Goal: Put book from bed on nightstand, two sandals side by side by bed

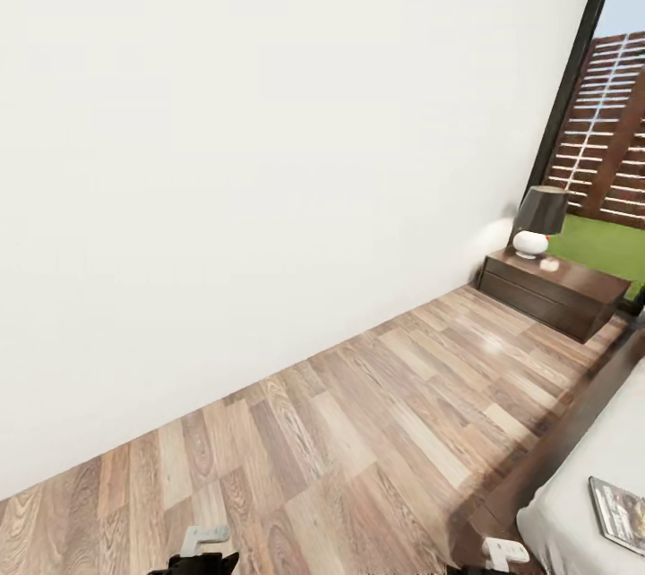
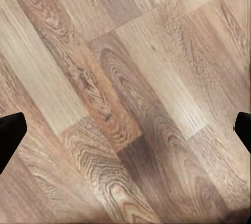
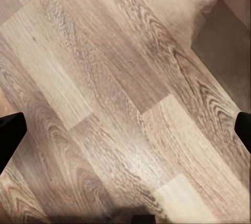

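Observation:
The book point(image 1: 620, 514), dark-covered with a greyish picture, lies flat on the light grey mattress of the bed point(image 1: 587, 467) at the lower right of the head view. A nightstand point(image 1: 551, 293) stands against the wall at the far right, beyond the bed's dark frame. The two sandals are out of view. My left gripper point(image 2: 125, 132) hangs open over bare plank floor, its dark fingertips point(image 2: 10, 132) wide apart. My right gripper point(image 3: 125, 132) is open as well, above the floor near a dark brown corner point(image 3: 227, 41).
A dark-shaded lamp point(image 1: 538, 218) with a white base and a small pale object point(image 1: 549, 264) stand on the nightstand. A long white wall point(image 1: 269, 154) runs along the left. A black-framed window point(image 1: 578, 55) shows grass and a fence. Wood floor point(image 1: 358, 432) stretches between wall and bed.

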`<state>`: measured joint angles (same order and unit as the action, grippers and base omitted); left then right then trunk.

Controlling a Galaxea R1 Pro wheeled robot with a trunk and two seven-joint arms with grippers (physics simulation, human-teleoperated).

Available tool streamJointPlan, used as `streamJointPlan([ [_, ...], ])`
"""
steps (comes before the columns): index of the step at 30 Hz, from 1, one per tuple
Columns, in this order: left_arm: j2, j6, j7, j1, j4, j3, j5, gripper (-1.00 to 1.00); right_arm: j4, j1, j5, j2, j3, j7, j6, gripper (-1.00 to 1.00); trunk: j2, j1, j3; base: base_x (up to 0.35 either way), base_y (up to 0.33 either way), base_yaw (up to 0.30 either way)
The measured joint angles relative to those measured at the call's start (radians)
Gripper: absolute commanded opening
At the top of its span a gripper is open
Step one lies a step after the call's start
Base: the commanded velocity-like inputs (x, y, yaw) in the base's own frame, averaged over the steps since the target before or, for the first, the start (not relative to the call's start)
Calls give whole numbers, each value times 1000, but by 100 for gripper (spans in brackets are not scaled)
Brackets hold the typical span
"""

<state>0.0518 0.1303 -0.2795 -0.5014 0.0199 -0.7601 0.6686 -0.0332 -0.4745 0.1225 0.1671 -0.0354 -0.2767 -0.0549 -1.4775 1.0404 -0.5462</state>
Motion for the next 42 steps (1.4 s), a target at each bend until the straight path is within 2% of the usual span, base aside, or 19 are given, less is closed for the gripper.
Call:
streamJointPlan([
  [42, 0, -1, 0, 0, 0, 0, 0, 100, 0, 0, -1, 0, 0, 0, 0, 100, 0, 0, 0, -18, 0, -283],
])
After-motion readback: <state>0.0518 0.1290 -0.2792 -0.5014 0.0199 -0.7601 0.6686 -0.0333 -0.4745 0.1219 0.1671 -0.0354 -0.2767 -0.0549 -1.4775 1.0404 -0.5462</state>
